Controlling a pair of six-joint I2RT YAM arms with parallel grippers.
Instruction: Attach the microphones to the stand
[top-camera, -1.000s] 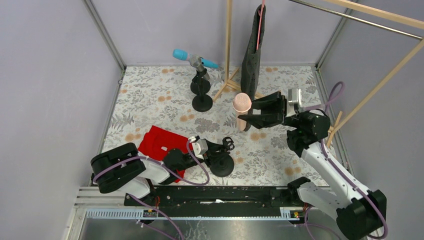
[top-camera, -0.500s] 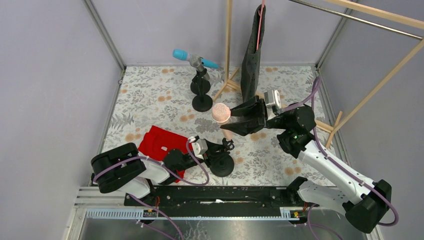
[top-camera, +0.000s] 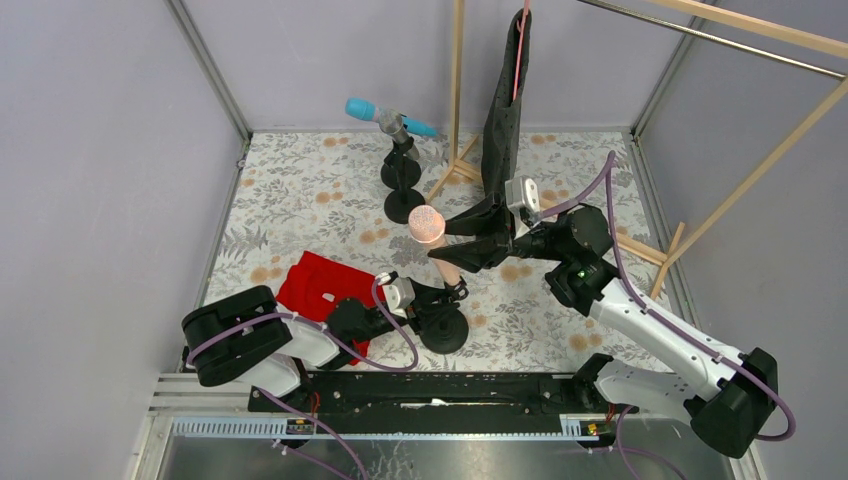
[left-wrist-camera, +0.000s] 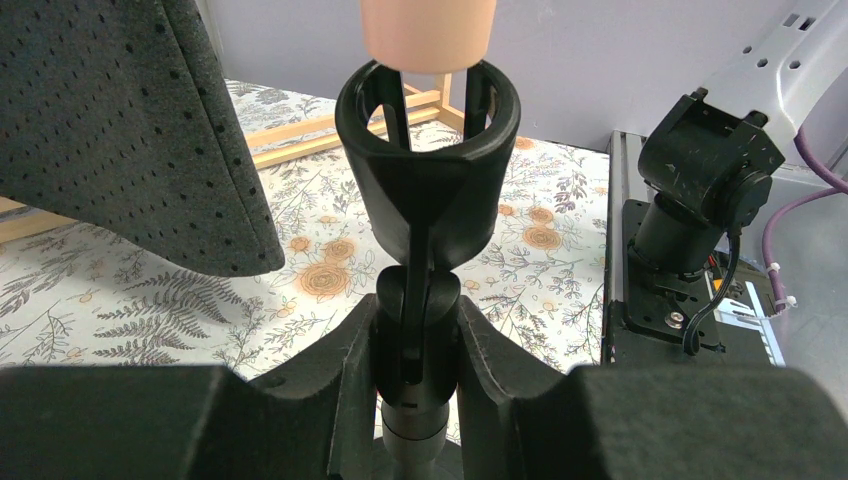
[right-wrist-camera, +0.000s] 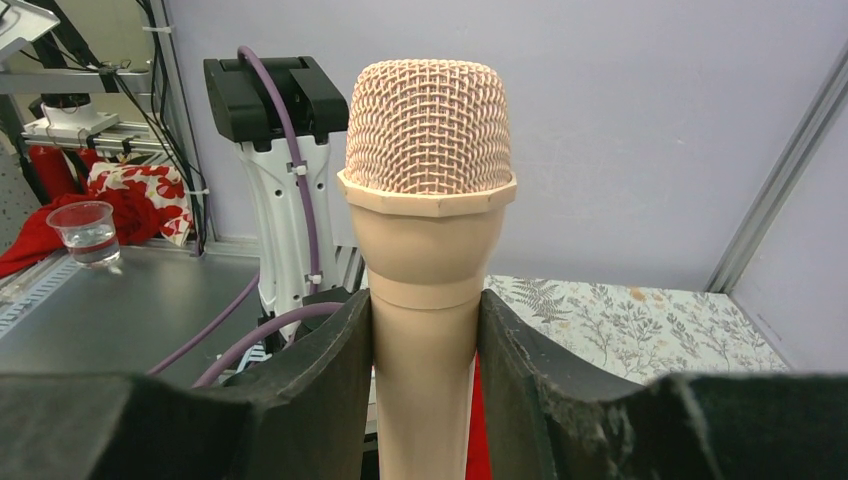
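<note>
Currently the peach-pink microphone (top-camera: 427, 224) is clamped in the right claw (top-camera: 462, 250), its lower end held just above the clip (left-wrist-camera: 427, 130) of the near stand (top-camera: 443, 331). That stand's stem is clamped in the left claw (left-wrist-camera: 415, 340).

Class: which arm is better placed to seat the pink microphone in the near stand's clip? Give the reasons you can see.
Right. The right hand grips the peach-pink microphone, its tail just above the clip. The left hand is clamped on the stand below the clip, steadying it.
</note>
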